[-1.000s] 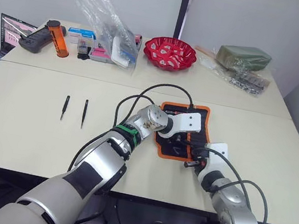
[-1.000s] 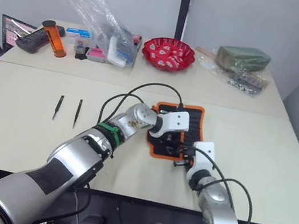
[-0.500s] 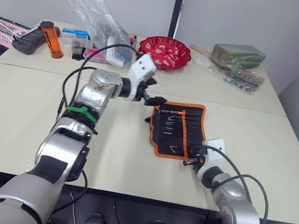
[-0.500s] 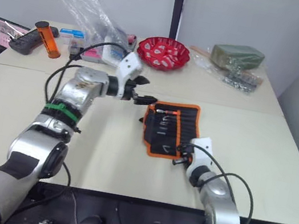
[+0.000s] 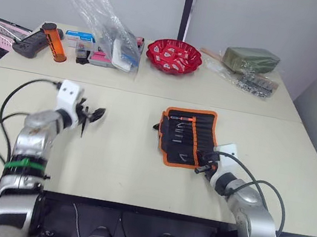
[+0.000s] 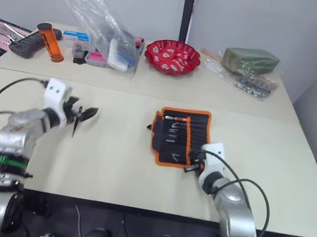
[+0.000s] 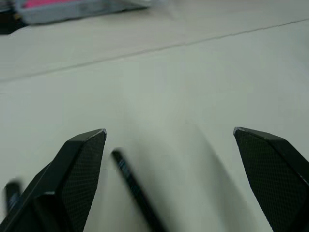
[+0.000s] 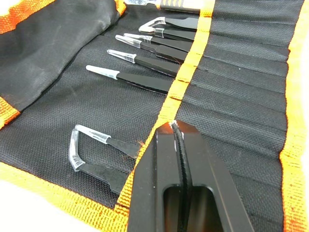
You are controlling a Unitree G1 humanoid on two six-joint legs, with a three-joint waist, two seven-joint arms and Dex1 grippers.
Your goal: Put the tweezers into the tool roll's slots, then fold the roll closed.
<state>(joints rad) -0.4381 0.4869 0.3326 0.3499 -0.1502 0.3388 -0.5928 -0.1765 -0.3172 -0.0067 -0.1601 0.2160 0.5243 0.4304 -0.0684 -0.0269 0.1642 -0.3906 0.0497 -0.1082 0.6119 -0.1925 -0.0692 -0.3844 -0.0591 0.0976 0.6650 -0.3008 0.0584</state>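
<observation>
1. Left gripper (image 5: 93, 114) spread wide, empty, over a loose tweezer (image 7: 135, 191) on the table (image 5: 120, 161)
2. Right gripper (image 8: 175, 129) pressed closed at the tool roll (image 5: 189, 137) near its orange middle band
3. Several tweezers (image 8: 140, 79) sit in the slots (image 8: 241, 104)

black tool roll (image 5: 187, 137), orange trim, red bowl (image 5: 172, 55)

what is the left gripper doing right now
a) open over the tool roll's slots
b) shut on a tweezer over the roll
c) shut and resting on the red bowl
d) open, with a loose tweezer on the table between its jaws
d: the left gripper has its jaws spread wide apart, with a black tweezer lying on the table between them, far from the tool roll.
</observation>
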